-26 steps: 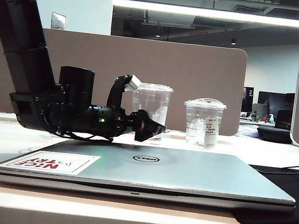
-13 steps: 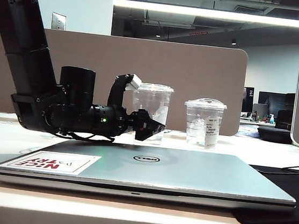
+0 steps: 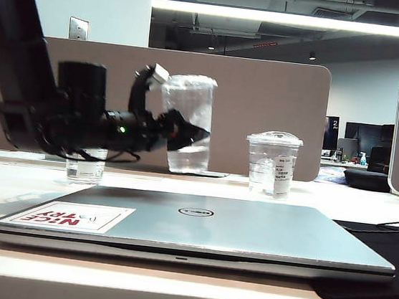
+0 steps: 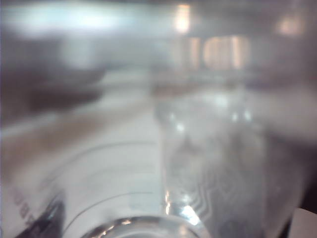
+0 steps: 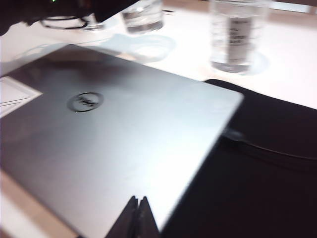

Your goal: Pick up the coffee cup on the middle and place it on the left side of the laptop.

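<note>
Left of laptop [image 3: 198, 225]: bare table [image 3: 8, 185], open.
Obstacle: small clear cup [image 3: 86, 167] behind that spot, beneath left gripper [image 3: 187, 130].
Right: domed-lid cup [image 3: 272, 163] stands well apart.
Right gripper [image 5: 137, 218]: low, right of laptop.

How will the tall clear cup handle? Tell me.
Likely light: the coffee cup looks mostly empty, held off the table by the left gripper. Its thin wall may flex under squeeze. Tall with a narrower base, it could tip when set down. The right gripper hangs shut to the right of the laptop.
</note>
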